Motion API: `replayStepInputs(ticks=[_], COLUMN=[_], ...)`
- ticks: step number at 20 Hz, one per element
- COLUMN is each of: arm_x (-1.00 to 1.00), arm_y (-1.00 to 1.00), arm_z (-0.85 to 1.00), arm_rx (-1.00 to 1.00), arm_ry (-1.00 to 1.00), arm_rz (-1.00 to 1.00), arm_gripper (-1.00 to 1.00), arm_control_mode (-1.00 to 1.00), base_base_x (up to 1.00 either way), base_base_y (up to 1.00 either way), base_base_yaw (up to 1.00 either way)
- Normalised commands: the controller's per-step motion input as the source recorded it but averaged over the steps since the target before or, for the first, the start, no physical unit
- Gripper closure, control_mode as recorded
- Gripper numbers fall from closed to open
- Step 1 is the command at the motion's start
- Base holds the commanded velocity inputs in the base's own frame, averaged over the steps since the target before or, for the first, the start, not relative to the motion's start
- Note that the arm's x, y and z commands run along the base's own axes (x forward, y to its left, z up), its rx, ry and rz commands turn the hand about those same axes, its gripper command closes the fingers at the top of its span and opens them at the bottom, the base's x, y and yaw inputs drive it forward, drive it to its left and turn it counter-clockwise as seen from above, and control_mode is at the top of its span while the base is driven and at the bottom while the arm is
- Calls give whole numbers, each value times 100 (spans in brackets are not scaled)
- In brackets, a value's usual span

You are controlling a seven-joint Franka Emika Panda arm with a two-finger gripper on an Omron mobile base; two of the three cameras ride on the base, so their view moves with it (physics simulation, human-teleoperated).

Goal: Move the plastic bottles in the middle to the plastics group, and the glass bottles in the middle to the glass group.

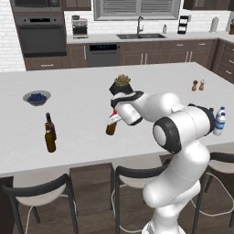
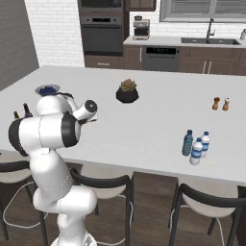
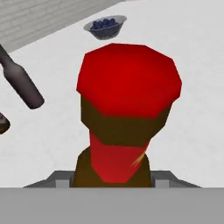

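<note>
Red-capped bottle [image 3: 127, 109] in tool [image 1: 115, 119] (arm bent low, leftward).

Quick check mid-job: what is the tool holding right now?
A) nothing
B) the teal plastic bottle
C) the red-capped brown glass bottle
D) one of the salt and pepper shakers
C: the tool is shut on the red-capped brown bottle, whose red cap fills the hand view.

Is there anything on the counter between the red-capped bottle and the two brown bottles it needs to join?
Nothing visible: bare counter lies between the red-capped bottle in the claw and the brown bottles.
</note>
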Motion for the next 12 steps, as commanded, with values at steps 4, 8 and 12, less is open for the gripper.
replayStepInputs(ticks=[4, 8, 12], arm_x=[-23, -2, 1], arm_y=[72, 64, 46], arm_z=[4, 8, 0], arm_rx=[0, 0, 0], arm_ry=[-7, -13, -9], arm_rz=[37, 19, 0], arm_gripper=[100, 100, 100], arm_control_mode=[-100, -100, -100], base_base_x=[0, 0, 0], base_base_y=[0, 0, 0], base_base_yaw=[0, 0, 0])
